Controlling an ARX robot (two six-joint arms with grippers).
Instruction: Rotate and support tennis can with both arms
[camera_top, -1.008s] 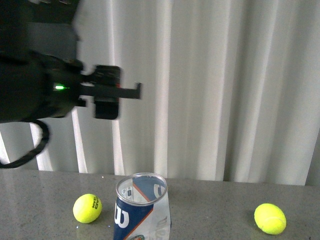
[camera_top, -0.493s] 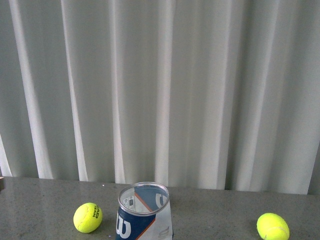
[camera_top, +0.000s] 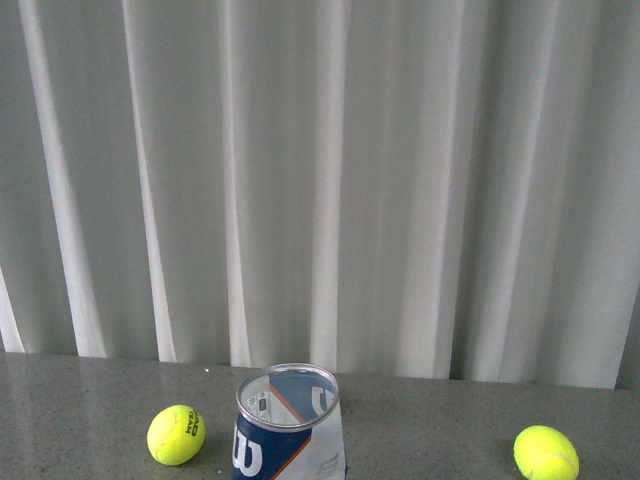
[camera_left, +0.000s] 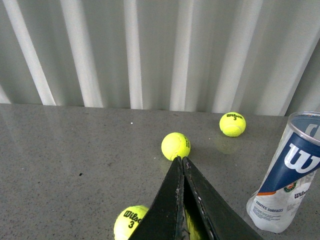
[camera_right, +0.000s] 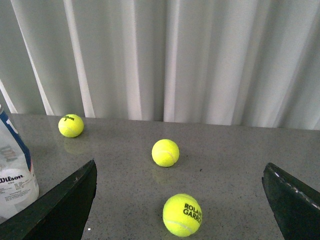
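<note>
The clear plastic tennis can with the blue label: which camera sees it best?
The left wrist view: the clear plastic tennis can with the blue label stands upright there, shown from silver rim to base. The front view shows only its open top, cut off below. The right wrist view catches just a sliver at the edge.

Tennis can upright on the grey table, both grippers clear of it.

Tennis can (camera_top: 287, 425) – clear plastic tube w/ silver rim, open top, blue-white-orange Wilson label; stands upright, looks empty. Left gripper (camera_left: 182, 159): black jaws pressed together, tips touching, can (camera_left: 286, 172) off to one side of them, well apart – no contact. Right gripper (camera_right: 180, 172): jaws spread wide, nothing between; can (camera_right: 14, 172) sits outside one jaw, near its edge, not touching.
</note>
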